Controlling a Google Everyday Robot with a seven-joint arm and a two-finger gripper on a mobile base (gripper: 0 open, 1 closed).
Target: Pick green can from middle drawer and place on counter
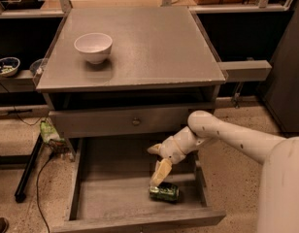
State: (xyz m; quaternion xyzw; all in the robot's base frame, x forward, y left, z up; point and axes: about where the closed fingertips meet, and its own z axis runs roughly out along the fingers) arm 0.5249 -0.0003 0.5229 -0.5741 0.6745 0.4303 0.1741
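The green can lies on its side on the floor of the open middle drawer, near the front right. My gripper hangs inside the drawer just above and slightly left of the can. It is open and empty, with one finger pointing down at the can and the other pointing left. The counter is above, with a white bowl at its left.
A closed drawer front with a round knob sits just above the arm. Narrow grey side shelves flank the cabinet, the left one holding a small bowl, the right one bare. A black bar and cables lie on the floor at left.
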